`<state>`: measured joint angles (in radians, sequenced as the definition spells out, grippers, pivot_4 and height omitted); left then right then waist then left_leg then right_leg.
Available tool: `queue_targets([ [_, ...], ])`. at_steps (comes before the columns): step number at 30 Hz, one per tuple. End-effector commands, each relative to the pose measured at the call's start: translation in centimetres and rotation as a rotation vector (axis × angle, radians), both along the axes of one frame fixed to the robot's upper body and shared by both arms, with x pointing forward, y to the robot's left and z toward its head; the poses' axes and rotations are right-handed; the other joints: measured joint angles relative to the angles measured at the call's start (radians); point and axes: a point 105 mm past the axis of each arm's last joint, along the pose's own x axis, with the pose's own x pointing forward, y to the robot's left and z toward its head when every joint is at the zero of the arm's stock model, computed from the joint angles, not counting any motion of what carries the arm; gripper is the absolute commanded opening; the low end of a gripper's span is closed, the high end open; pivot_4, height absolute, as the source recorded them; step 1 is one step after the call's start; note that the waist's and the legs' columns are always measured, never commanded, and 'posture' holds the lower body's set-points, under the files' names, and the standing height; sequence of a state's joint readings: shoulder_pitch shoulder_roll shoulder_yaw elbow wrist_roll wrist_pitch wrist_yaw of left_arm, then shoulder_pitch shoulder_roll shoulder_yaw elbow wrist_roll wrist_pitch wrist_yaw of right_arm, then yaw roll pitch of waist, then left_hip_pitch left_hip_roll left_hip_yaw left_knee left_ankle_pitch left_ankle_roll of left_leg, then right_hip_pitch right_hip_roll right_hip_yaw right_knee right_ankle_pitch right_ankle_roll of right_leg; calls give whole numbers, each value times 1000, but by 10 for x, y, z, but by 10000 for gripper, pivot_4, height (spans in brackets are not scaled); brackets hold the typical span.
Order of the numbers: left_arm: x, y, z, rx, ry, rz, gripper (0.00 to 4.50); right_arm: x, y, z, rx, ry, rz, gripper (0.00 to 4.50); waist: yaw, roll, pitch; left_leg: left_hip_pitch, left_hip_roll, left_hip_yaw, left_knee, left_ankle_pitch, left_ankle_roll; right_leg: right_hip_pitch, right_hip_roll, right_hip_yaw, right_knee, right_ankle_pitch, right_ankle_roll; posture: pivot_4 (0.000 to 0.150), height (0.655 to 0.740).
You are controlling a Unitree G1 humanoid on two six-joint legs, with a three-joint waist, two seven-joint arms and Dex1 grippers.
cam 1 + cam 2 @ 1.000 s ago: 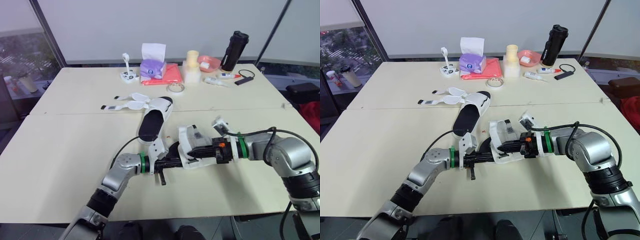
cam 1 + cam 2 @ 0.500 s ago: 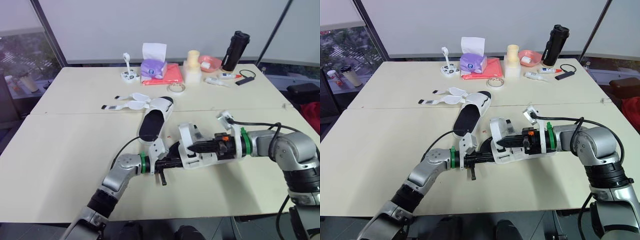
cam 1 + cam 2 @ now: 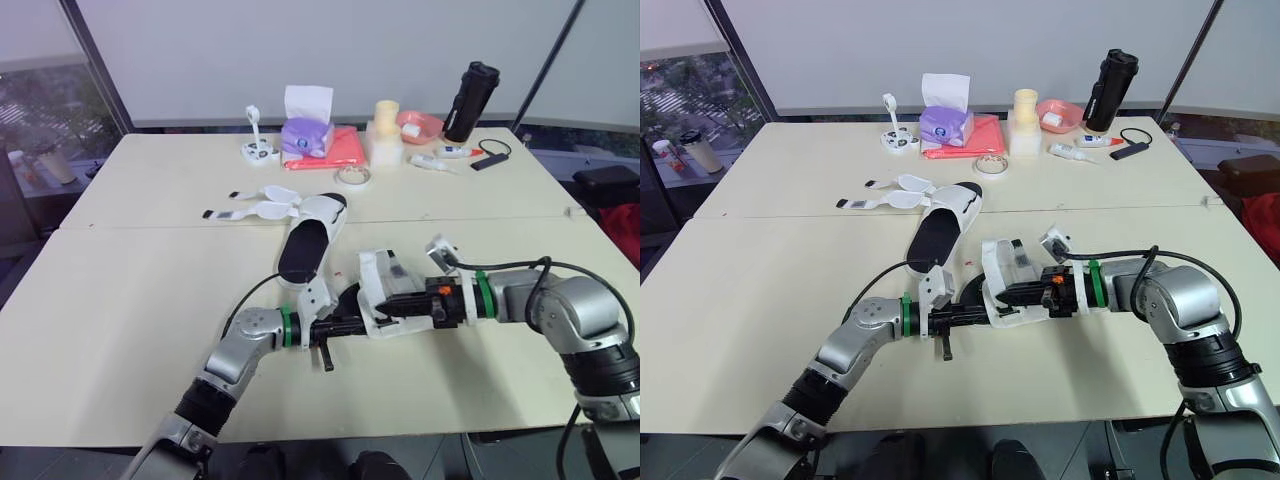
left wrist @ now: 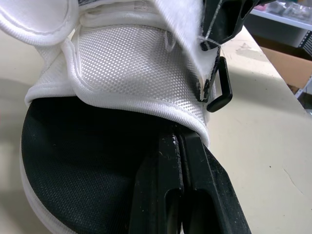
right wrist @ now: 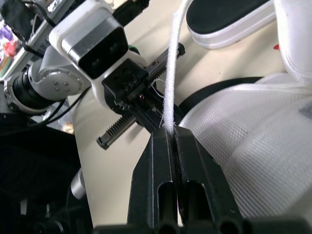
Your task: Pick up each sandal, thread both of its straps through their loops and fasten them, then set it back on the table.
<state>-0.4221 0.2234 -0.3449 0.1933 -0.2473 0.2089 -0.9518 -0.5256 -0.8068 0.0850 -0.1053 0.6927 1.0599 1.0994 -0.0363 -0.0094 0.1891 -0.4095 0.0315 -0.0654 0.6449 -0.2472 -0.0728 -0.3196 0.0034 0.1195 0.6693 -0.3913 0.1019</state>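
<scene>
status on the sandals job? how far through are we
Nothing finished yet. In hand: white mesh sandal with black insole, left gripper shut on its edge, right gripper pinching one white strap; its black plastic loop looks empty. Left: thread and fasten both straps, set it down, then the second white sandal, lying with straps splayed on the beige table.

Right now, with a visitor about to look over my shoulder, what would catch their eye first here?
A white sandal is held at the near middle of the table: the left hand pinches its edge, the right hand pinches its strap. Just beyond lies a second sandal, its open straps splayed toward the robot's left.
</scene>
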Motion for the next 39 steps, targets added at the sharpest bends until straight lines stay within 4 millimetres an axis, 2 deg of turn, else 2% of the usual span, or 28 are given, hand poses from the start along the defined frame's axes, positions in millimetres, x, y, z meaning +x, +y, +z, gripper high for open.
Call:
queue_targets([
  [1,0,15,-38,118,99,81,221,-3,-5,4,5,7,-1,686,0,0,0,0,0,0,0,0,0,0,0,0,0,0,0,1500,7400],
  [8,1,13,-38,115,98,79,221,-3,-22,-10,-134,-40,11,686,2,0,0,0,0,0,0,0,0,1,0,0,-2,0,0,1500,7400],
  [14,2,13,-38,115,98,79,221,4,-25,-2,-171,-86,69,686,6,0,0,0,0,0,0,0,1,2,-1,0,-4,1,1,1500,7400],
  [20,2,12,-38,110,97,88,221,10,-15,21,-61,-49,91,686,15,0,0,0,0,0,0,0,1,1,-1,0,-4,2,1,1500,7400],
  [25,0,13,-40,108,100,96,221,11,-12,13,-65,-36,88,686,18,0,0,0,0,0,-1,0,1,0,-1,0,-4,2,0,1500,7400],
  [28,0,13,-40,108,100,100,221,10,-10,11,-65,-53,91,9185,18,0,0,0,0,0,-1,0,1,0,-1,0,-4,2,0,1500,7400],
  [33,0,14,-40,109,99,104,221,16,0,28,46,-66,32,34567,15,0,0,0,0,1,-1,0,1,0,-1,0,-3,3,0,1500,7400],
  [36,0,14,-40,112,98,103,221,11,7,33,97,-43,29,34567,16,0,0,0,0,0,0,0,1,0,-1,0,-3,3,0,1500,7400],
  [39,0,14,-41,115,98,100,221,3,13,29,112,-16,32,34567,18,0,0,0,0,1,-1,0,1,0,-1,0,-3,3,0,1500,7400],
])
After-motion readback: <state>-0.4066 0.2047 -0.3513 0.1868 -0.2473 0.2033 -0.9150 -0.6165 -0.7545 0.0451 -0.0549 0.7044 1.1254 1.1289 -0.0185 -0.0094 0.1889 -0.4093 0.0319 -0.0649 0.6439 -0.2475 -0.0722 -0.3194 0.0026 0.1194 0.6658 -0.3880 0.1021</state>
